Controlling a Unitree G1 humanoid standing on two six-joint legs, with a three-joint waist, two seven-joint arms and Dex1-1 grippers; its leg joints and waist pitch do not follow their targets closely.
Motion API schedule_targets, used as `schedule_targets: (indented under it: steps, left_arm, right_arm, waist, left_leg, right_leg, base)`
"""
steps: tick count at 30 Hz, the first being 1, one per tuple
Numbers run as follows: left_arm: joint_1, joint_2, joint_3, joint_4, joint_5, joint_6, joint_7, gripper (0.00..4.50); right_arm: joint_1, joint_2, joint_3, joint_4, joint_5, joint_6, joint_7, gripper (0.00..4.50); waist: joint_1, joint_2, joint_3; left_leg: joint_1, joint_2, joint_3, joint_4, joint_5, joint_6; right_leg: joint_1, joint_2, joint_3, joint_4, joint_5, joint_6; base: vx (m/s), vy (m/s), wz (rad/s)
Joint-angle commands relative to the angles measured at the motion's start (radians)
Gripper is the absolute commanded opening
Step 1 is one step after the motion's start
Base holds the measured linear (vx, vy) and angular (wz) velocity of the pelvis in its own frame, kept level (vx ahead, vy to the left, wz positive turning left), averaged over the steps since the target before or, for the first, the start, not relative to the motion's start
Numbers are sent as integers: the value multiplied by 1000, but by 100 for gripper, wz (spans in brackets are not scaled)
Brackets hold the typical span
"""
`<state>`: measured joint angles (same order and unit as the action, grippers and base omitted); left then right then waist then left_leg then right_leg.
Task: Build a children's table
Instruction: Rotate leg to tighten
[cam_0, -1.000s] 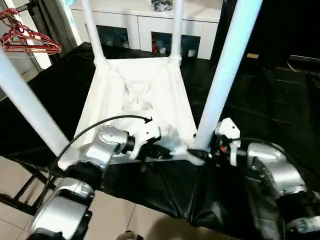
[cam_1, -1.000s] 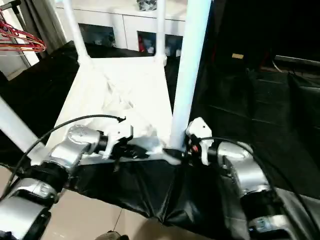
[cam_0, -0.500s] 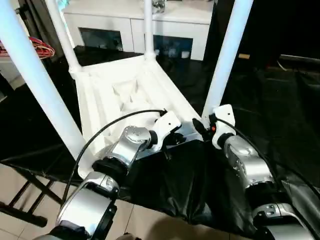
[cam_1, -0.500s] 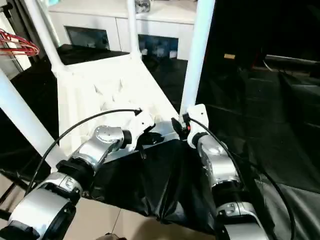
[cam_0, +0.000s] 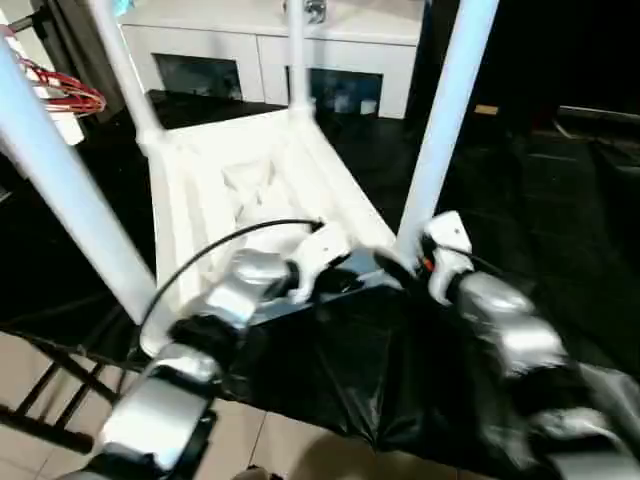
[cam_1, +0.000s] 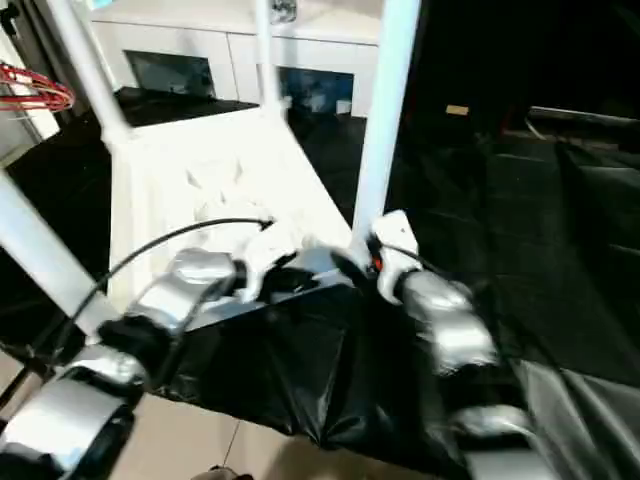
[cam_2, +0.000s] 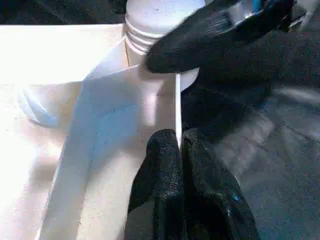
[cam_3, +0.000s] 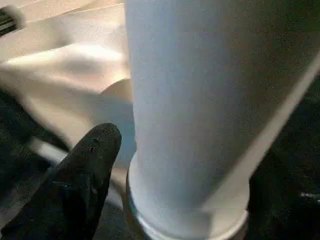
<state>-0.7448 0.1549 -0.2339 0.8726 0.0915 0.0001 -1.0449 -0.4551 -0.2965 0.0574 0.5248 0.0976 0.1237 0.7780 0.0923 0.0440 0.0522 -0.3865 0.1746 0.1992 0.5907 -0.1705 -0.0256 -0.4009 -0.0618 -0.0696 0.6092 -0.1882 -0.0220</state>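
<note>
Black-draped counter (cam_0: 560, 200); white glass-door cabinet (cam_0: 340, 60) along the top of frame, red hangers (cam_0: 65, 90) upper left. Children's table (cam_0: 250, 180): centre-left, upside down on the cloth, legs standing up. Left gripper (cam_2: 179, 150): fingers closed, pinching the tabletop's thin near rim. Right gripper (cam_0: 400, 268): fingers spread around the base of the near right leg (cam_0: 440, 120).

Silver jointed forearms, left forearm (cam_0: 165, 395) and right forearm (cam_0: 515, 345), white wrist housings with a red mark on the right one, black cable (cam_0: 215, 255) looping over the left arm, matte black rounded fingers (cam_2: 165, 185).
</note>
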Motion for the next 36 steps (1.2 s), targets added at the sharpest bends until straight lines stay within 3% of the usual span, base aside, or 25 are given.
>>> schedule_targets:
  steps: [1, 8, 17, 26, 31, 34, 36]
  left_arm:
    - [5, -9, -1, -45, -51, -47, -64, 0]
    - [15, 45, -3, -68, -79, -57, -191, 0]
    - [22, 73, -3, -76, -79, -60, -248, 0]
    - [32, 77, -2, -82, -74, -61, -249, 0]
    - [10, 38, 22, -48, -49, -42, -100, 0]
    - [-9, 6, 30, -22, -30, -20, 2, 0]
    - [-38, -50, 38, 17, -9, 6, 139, 0]
  right_arm:
    - [19, -6, 69, -53, 31, -1, 124, 378]
    - [52, -92, 92, -93, 51, -5, 302, 378]
    - [59, -112, 109, -110, 51, 8, 355, 296]
    - [65, -115, 111, -118, 58, 12, 360, 273]
    - [45, -52, 81, -51, 2, 25, 159, 272]
    - [18, 2, 55, 20, -38, 32, -9, 272]
    - [-8, 73, 37, 77, -57, 30, -160, 272]
  waist:
    - [6, -18, -69]
    - [11, -18, -64]
    - [23, -18, -67]
    - [23, -20, -67]
    - [18, -20, -64]
    - [3, -23, -62]
    - [-7, -20, -59]
  left_leg:
    - [15, 62, -30, -55, -164, 106]
    - [19, 65, -31, -59, -203, 86]
    - [19, 66, -31, -58, -183, 84]
    - [18, 66, -31, -57, -177, 85]
    - [21, 64, -32, -60, -200, 70]
    - [20, 58, -36, -64, -222, 39]
    - [28, 61, -36, -65, -247, 31]
  right_leg:
    - [55, -96, 50, -80, -169, -204]
    - [48, -98, 50, -90, -272, -194]
    - [47, -99, 51, -84, -233, -203]
    - [48, -98, 50, -83, -230, -201]
    - [44, -99, 50, -90, -279, -191]
    - [46, -100, 47, -95, -355, -172]
    - [38, -97, 50, -101, -369, -170]
  base:
    - [0, 0, 0]
    - [0, 0, 0]
    - [0, 0, 0]
    - [0, 0, 0]
    - [0, 0, 0]
    - [0, 0, 0]
    - [0, 0, 0]
